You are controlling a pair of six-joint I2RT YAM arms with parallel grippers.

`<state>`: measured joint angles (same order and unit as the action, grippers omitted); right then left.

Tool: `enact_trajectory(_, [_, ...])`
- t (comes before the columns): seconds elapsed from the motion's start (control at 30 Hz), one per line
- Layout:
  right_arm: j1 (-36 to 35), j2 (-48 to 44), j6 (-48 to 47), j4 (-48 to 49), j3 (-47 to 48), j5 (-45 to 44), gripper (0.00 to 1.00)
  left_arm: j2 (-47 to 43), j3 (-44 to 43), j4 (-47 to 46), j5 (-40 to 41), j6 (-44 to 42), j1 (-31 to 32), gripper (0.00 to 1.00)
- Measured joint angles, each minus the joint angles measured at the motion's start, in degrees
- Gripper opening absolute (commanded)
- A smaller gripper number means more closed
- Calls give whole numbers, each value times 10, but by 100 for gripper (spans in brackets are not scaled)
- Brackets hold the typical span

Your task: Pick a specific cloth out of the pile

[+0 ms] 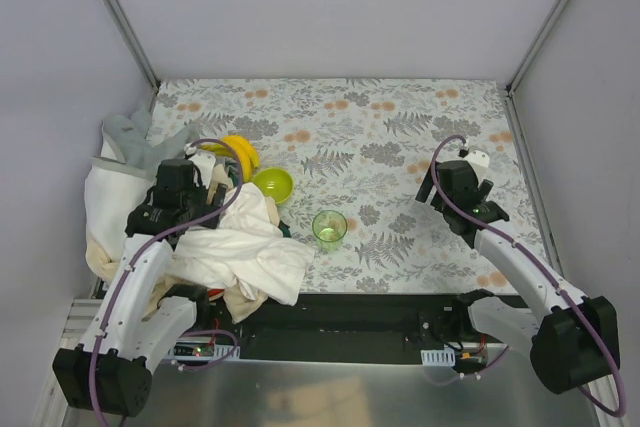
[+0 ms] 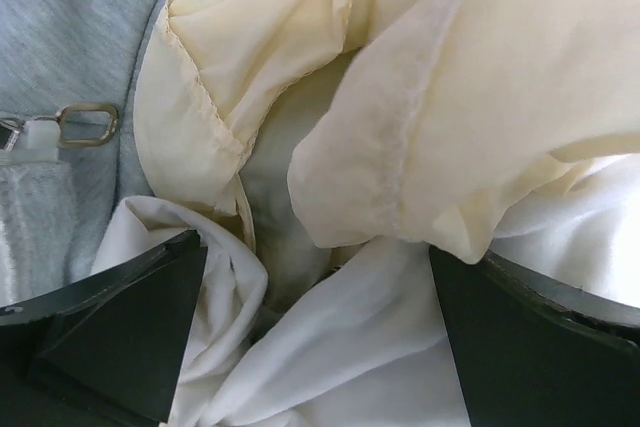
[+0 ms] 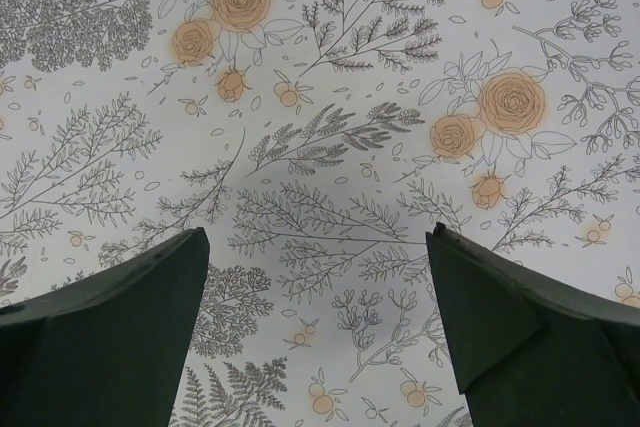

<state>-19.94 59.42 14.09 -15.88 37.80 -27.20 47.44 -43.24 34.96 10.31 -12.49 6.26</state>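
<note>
The orange-red cloth is not seen in any view. No red fabric and no white drawstring are shown, so it is judged to be buried within or under the pile [image 1: 245,252]. Its long axis and its bearing from either hand cannot be told.

The pile is heaped at the near left of the bench [image 1: 400,127] and is made up mostly of cream-white folds, with a grey cloth [image 1: 130,137] at its far edge. In the left wrist view a pale cream fold [image 2: 450,97] is draped over whiter fabric, and a metal ring [image 2: 85,125] is seen on the grey piece.

The left hand [image 2: 314,245] is held right over the pile, its fingers spread wide with cream fabric lying between them; nothing is clamped. The right hand [image 3: 315,237] is likewise spread wide and empty, held above bare patterned bench, well apart from the pile. The left arm is thus far the nearer.

The upper cream layers are likely to need lifting aside before the cloth can be found. A green bowl [image 1: 272,184] is set just beside the pile.
</note>
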Motion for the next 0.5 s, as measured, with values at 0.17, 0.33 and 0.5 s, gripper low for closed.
enact_trajectory(0.17, [0,0,0,-20,14,12,100,3,-63,72,-1,-62,0,99])
enact_trajectory(0.33, [0,-14,2,-35,40,35,99,31,-263,217,-117,-127,3,99])
enact_trajectory(0.5, [0,-29,14,-48,65,74,99,13,-302,329,-271,-197,68,99])
